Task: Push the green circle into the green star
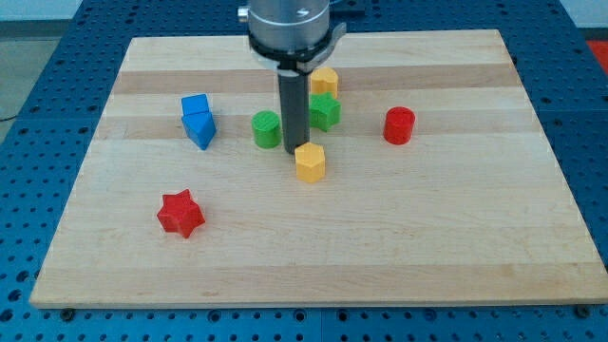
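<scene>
The green circle (266,129) stands on the wooden board (313,247) just left of my dark rod. The green star (325,111) sits just right of the rod, partly hidden by it. My tip (292,152) rests on the board between the two green blocks, slightly toward the view's bottom, beside the top left of a yellow hexagon (310,162). The circle and the star are apart, with the rod between them.
A second yellow block (325,80) sits just above the green star. A red cylinder (399,125) is at the right. A blue block (198,121) is left of the green circle. A red star (180,213) lies at the lower left.
</scene>
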`<state>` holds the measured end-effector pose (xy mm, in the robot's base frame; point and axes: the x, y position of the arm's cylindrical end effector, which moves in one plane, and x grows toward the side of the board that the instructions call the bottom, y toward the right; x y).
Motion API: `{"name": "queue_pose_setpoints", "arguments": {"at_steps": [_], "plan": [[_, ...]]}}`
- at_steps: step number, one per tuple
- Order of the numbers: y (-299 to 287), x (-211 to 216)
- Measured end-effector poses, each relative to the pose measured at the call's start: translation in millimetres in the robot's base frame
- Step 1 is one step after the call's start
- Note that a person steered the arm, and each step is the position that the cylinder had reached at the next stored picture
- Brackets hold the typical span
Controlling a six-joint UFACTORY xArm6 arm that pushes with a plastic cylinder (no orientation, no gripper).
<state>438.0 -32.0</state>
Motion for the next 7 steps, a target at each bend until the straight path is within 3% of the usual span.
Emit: {"name": "queue_pose_setpoints", "arguments": {"at_steps": [1, 2, 3, 7], "plan": [[-30.2, 24.3], [-67.8, 15.1], [-71.5, -11.1], [-39.7, -32.1]]}}
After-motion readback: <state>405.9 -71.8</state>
